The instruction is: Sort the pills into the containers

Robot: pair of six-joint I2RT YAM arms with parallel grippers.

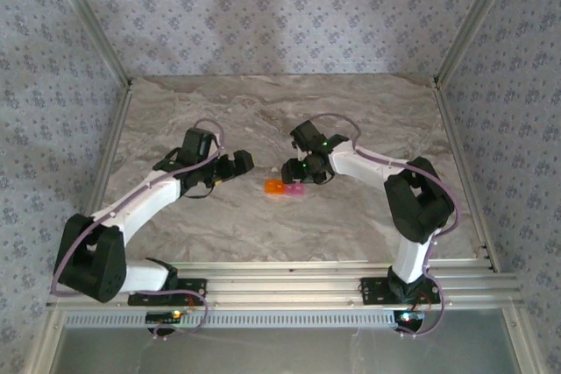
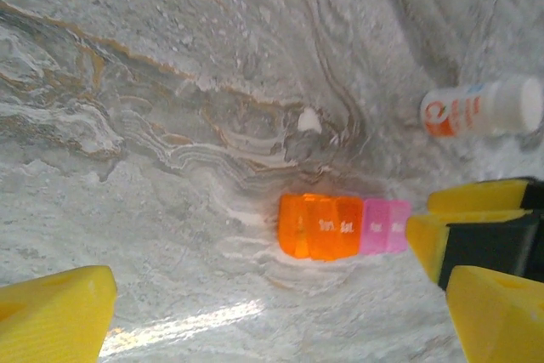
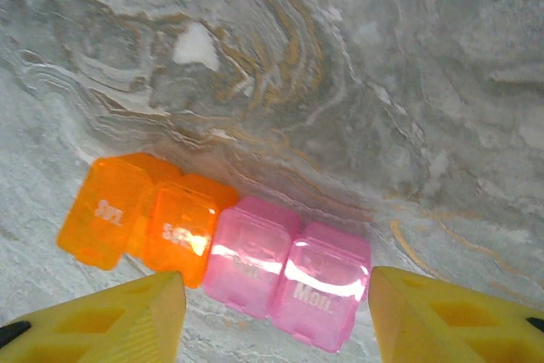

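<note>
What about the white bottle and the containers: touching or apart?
Apart. The left wrist view shows bare table between the white bottle and the containers.

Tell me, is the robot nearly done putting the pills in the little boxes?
Not yet. Done: nothing I can see; no pills show in the containers. In hand: the right gripper hangs open over their pink end, gripping nothing, and the left gripper is open and empty nearby. Left: the white bottle stands upright on the table, so all the sorting seems to remain.
</note>
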